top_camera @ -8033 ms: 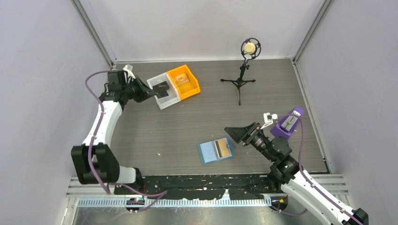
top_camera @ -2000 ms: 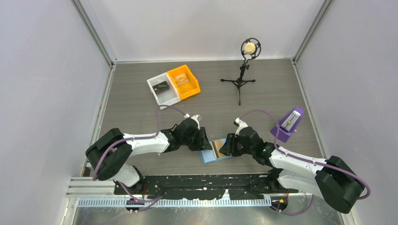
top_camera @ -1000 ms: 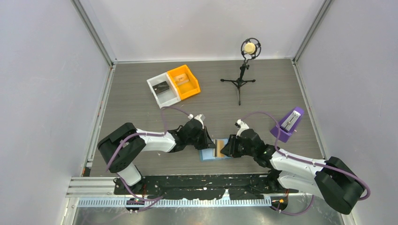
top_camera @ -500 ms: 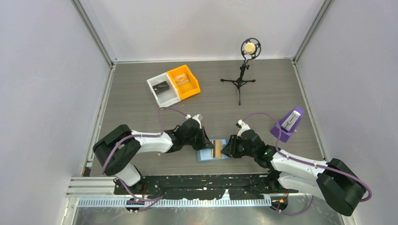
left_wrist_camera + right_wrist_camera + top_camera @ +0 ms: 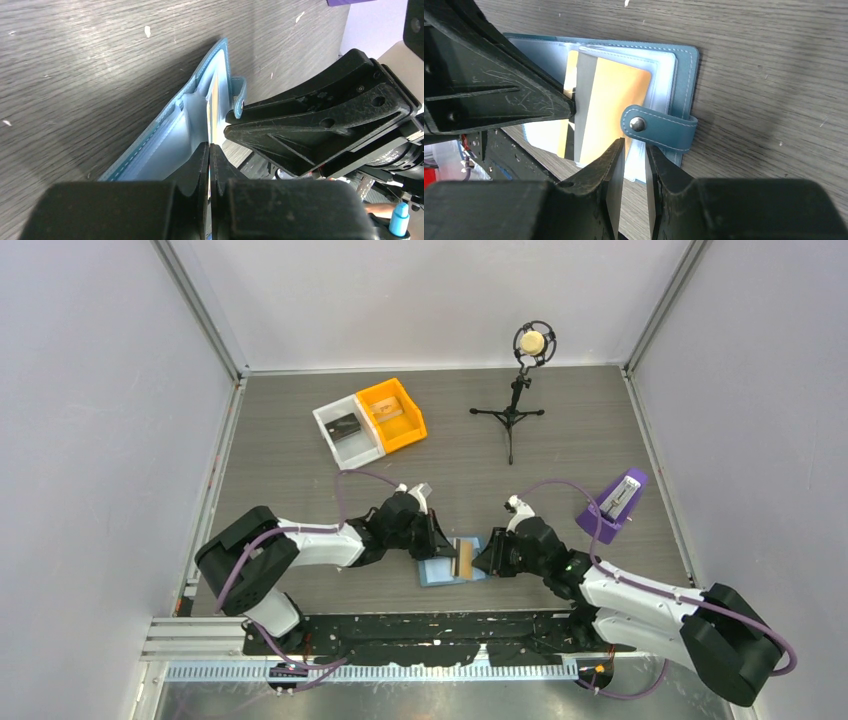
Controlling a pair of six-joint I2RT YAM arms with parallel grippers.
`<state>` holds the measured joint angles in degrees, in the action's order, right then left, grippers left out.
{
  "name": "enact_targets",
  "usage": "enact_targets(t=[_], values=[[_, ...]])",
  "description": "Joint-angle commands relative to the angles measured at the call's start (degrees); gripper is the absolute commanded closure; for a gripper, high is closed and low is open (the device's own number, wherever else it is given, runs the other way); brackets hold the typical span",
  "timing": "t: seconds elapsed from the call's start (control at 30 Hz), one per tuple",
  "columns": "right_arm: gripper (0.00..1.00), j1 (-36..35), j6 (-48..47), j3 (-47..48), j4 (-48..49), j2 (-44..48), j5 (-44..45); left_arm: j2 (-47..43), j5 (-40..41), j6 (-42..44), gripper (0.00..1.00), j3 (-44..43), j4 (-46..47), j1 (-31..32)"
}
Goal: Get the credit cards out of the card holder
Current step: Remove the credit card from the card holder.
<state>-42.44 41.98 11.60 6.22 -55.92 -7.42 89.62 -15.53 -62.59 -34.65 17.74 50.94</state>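
so both arms are down low near the front middle of the table (image 5: 300, 490), noses pointed at each other with the holder (image 5: 684, 80) between them. the holder lies open on the table, blue cover down, clear inner pockets up. its snap strap (image 5: 659, 127) is folded over the edge on the right claw's side.

the left claw (image 5: 209, 147) has its fingers pressed almost flat together, with just a thin sliver between them. from the right wrist view its tip sits right on the tan card (image 5: 616, 100) at the grey stripe, so it looks like it's pinching that card by the edge. the card is partly out of its pocket and lying across the open holder, tan face up.

the right claw (image 5: 634, 145) is nearly closed too, with only a narrow gap. the holder's edge and a bit of clear sleeve sit in that gap, just beside the strap, but it hasn't clamped on the holder yet. the two claws are very close, almost touching over the card.

further back on the left, a white bin (image 5: 362, 456) and an orange bin (image 5: 408, 432) sit side by side, touching. there's a dark flat thing in the white one, can't tell what exactly. a mic on a small tripod (image 5: 515, 405) stands at the back, and a purple stand (image 5: 612, 502) is off to the right, well apart from the holder.
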Motion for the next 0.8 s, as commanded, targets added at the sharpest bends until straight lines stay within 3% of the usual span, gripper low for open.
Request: enact_targets(t=[0.0, 0.13, 0.6, 0.77], values=[[0.71, -0.28, -1.11, 2.75, -1.07, 3.88, -0.27, -0.1, -2.76, 0.73, 0.96, -0.11, 4.49, -0.14], [0.71, -0.3, -0.59, 3.16, -0.75, 5.12, -0.07, -0.72, -1.41, 1.96, 1.0, -0.67, 1.22, -0.14], [0.75, -0.28, 2.06, 0.19, 4.65, -1.53, 0.98, -2.33, -0.62, 3.05, 1.0, 1.2, -0.33, -1.18], [0.76, -0.28, 2.2, -0.4, 4.08, -1.39, 1.88, -3.29, -0.68, 3.97, 0.89, 0.77, -2.02, -1.32]])
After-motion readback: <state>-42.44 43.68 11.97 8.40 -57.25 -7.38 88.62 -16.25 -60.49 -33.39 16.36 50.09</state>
